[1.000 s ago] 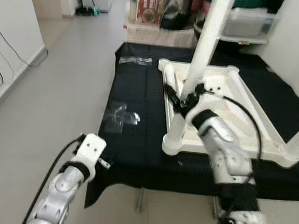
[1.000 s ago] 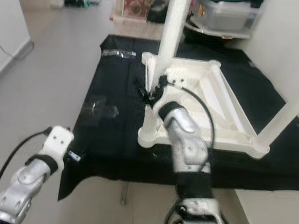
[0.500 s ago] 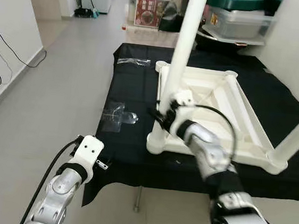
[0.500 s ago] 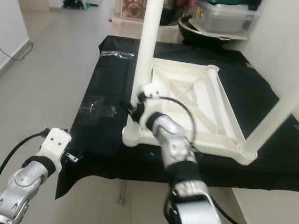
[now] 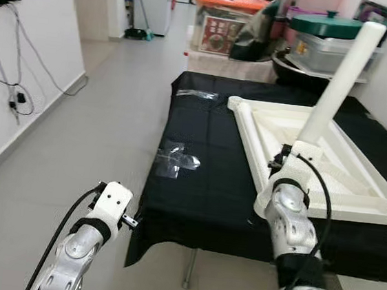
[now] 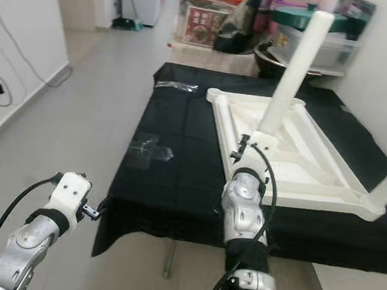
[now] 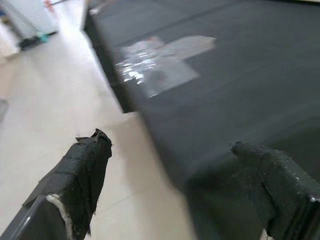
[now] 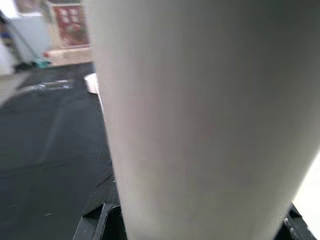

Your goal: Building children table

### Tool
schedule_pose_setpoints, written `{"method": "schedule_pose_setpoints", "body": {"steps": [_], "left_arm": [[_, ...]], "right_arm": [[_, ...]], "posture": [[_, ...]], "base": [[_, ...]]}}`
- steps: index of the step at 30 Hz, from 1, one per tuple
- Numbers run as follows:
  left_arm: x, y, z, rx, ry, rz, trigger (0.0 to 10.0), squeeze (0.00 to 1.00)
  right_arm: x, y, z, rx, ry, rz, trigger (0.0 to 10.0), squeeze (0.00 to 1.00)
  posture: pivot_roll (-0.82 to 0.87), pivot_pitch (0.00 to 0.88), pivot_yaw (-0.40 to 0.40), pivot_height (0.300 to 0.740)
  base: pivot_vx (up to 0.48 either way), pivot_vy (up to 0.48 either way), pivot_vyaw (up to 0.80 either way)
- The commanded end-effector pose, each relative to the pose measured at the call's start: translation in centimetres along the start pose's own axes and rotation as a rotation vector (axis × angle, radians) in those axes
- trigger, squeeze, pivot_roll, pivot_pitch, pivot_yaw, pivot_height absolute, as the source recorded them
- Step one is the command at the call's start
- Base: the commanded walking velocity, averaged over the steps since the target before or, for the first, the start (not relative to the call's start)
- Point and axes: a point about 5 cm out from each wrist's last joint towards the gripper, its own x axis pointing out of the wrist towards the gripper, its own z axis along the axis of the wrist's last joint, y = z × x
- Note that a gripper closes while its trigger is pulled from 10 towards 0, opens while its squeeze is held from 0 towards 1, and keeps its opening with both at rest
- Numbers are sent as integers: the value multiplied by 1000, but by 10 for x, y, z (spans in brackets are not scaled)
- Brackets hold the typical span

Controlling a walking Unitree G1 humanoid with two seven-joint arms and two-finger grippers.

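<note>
Left tool (image 7: 170,185): hangs low beside the near left corner of the bench, over the pale floor; its two black fingers (image 7: 85,170) are spread wide with nothing between them.
Floor (image 5: 105,129): light grey tiles running along the left side of the bench, with a white wall and dangling cables (image 5: 13,77) further left.
Bench (image 5: 203,181): covered by a black cloth that drapes over its near edge.
Plastic wrap (image 5: 178,161): crumpled clear sheet lying on the cloth, left of the tabletop; a second clear piece (image 5: 197,94) lies near the far edge.
Children's tabletop (image 5: 343,168): white, lying upside down on the right part of the bench, ribbed underside facing up, its near left corner close to the bench's front edge.
Table leg (image 5: 340,81): white round post standing tilted from the tabletop's near left corner, leaning up and to the right.
Right tool (image 5: 283,158): at the base of the table leg, at that near left corner; the wrist view looks straight onto the leg (image 8: 200,125), close up. Whether its fingers press on the leg I cannot tell.
Background: storage boxes and a green-lidded bin (image 5: 323,34) beyond the far end of the bench.
</note>
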Motion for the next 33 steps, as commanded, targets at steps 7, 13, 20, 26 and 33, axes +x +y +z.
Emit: {"method": "schedule_pose_setpoints", "body": {"steps": [7, 13, 20, 26, 33], "left_arm": [[2, 1, 0, -1, 5, -7, 10000, 0], [3, 2, 2, 0, 0, 3, 10000, 0], [2, 3, 1, 3, 1, 10, 10000, 0], [1, 2, 0, 4, 3, 10, 10000, 0], [1, 1, -1, 8, 7, 2, 10000, 0]], "right_arm": [[-16, 62, 39, 59, -36, 863, 10000, 0], [-31, 72, 21, -105, 21, 1261, 10000, 0], [-9, 85, 6, -87, 106, 1077, 0, 0], [1, 81, -5, -54, 171, 870, 0, 0], [22, -12, -40, -64, 244, -22, 0, 0]], "posture": [[91, 0, -49, 740], [111, 0, -67, 740], [116, 0, -73, 740], [121, 0, -73, 740], [97, 0, -55, 740]], "base": [[0, 0, 0], [0, 0, 0], [0, 0, 0], [0, 0, 0], [0, 0, 0]]}}
